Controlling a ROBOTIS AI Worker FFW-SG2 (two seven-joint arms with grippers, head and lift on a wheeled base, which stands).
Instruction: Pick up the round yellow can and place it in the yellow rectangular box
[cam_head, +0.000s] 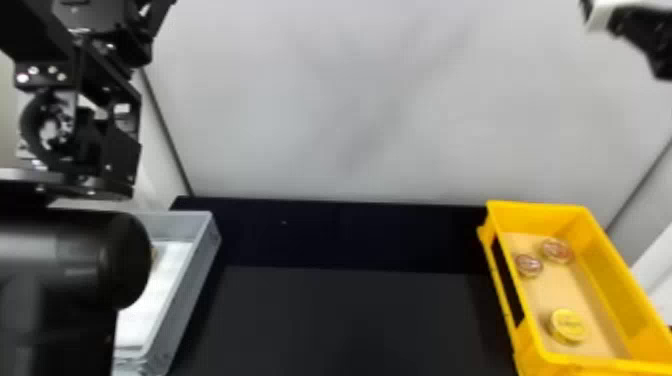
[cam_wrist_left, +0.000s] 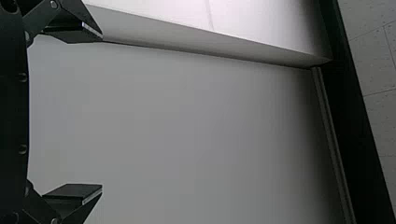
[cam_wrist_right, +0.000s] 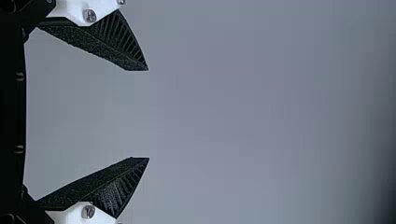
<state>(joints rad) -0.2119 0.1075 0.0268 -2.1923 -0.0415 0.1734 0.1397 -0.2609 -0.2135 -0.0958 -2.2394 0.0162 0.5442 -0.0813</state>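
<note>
The round yellow can (cam_head: 568, 326) lies on the floor of the yellow rectangular box (cam_head: 620, 280), at its near end. Part of my right gripper (cam_head: 642, 35) enters the head view at the top right corner, high above and beyond the box. In the right wrist view the right gripper (cam_wrist_right: 148, 114) is open, its two ribbed fingers wide apart with nothing between them. My left arm (cam_head: 75, 255) is raised at the left side of the head view. The left gripper (cam_wrist_left: 102, 112) stands open and empty in its wrist view, against a plain pale surface.
Two reddish round cans (cam_head: 556, 250) share the yellow box, toward its far end. A grey bin (cam_head: 192, 285) with a white bottom stands at the left, partly behind the left arm. Between the containers lies the dark table (cam_head: 350, 320); a pale wall (cam_head: 375, 100) rises behind it.
</note>
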